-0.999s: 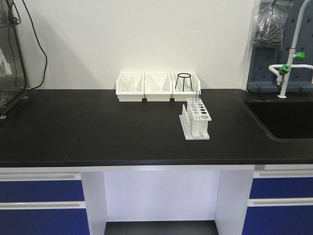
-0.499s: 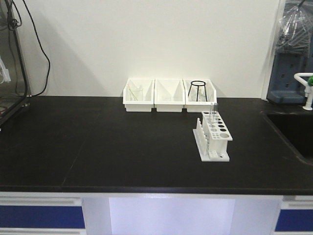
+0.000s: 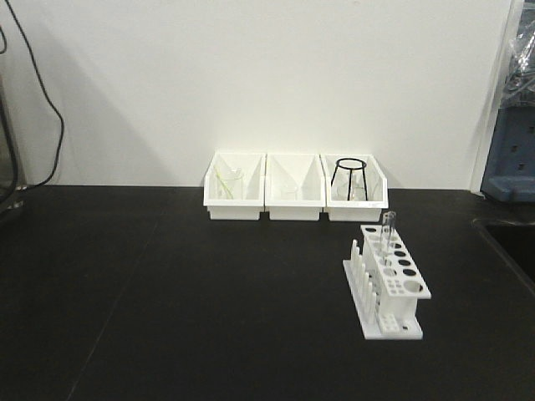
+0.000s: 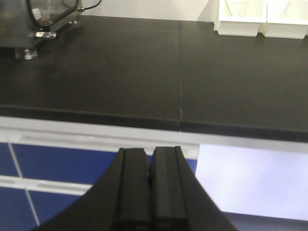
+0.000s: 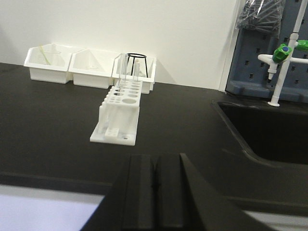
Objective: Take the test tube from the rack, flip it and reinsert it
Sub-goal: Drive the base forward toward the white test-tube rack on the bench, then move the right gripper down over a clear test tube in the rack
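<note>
The white rack [image 3: 387,284] stands on the black counter at the right, also in the right wrist view as rack [image 5: 119,115]. A clear test tube [image 3: 388,231] stands upright in its far end, seen as test tube [image 5: 123,70] from the right wrist. My left gripper [image 4: 150,154] is shut and empty, hanging before the counter's front edge, far left of the rack. My right gripper [image 5: 155,159] is shut and empty, low at the counter's front edge, short of the rack and to its right. Neither gripper shows in the front view.
Three white bins [image 3: 294,200] line the back wall; one holds a black wire stand [image 3: 349,177]. A sink [image 5: 262,130] with a green-handled tap [image 5: 284,53] lies right of the rack. A metal-framed box [image 4: 43,19] stands at the far left. Blue drawers [image 4: 53,163] sit below the counter.
The front view has moved closer to the counter and shifted right to left across the scene; the rack and bins appear larger and lower. Rack, tube and bins have not moved on the counter.
</note>
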`<state>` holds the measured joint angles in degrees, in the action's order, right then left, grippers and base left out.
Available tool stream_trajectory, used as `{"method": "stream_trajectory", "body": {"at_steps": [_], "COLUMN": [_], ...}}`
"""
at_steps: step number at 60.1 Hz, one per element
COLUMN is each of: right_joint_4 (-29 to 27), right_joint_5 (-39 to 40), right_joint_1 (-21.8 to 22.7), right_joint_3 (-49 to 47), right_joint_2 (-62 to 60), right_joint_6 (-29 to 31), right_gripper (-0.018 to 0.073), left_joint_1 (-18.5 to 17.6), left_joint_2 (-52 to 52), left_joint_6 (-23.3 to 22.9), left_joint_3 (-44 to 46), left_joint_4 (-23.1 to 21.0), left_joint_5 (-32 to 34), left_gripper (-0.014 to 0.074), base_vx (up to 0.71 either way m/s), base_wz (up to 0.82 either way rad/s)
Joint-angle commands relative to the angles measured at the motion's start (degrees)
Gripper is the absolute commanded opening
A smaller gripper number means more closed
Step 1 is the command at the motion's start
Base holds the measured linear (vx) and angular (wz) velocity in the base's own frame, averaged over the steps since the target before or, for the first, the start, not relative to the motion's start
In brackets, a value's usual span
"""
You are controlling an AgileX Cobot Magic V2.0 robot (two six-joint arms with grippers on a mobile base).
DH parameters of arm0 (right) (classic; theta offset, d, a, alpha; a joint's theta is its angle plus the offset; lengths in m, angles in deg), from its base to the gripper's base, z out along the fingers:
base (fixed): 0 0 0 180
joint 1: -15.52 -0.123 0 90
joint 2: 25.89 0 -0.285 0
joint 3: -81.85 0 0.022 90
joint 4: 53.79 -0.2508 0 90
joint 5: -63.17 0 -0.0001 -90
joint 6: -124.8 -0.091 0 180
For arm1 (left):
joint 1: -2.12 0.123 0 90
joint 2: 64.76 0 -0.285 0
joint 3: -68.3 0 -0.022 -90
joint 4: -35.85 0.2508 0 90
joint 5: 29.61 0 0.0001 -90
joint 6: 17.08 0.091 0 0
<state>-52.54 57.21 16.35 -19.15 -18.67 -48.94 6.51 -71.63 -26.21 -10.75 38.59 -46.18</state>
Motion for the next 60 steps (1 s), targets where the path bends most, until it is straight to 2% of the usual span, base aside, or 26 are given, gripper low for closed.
{"method": "stream_trajectory", "body": {"at_steps": [1,36,60], "right_joint_4": [0.2,0.2,0.2], "right_joint_5": [5.1,5.1,5.1], "right_joint_1": [0.4,0.4,0.4], "right_joint_3": [0.0,0.0,0.0], "right_joint_2": [-0.6,-0.6,-0.6], "right_joint_6": [0.0,0.0,0.0], "right_gripper": [-0.0012,-0.0012,-0.0012], "left_joint_1": [-0.4,-0.4,-0.4], "left_joint_2": [0.7,0.7,0.7], "left_joint_6": [0.0,0.0,0.0], "left_joint_3": [0.0,0.0,0.0], "left_joint_4": [-0.3,-0.3,-0.3], "left_joint_5": [4.9,4.9,4.9], "left_gripper": [-0.0006,-0.0006,-0.0006], "base_vx": [0.36,0.33,0.21], "base_wz": [-0.06,-0.03,0.02]}}
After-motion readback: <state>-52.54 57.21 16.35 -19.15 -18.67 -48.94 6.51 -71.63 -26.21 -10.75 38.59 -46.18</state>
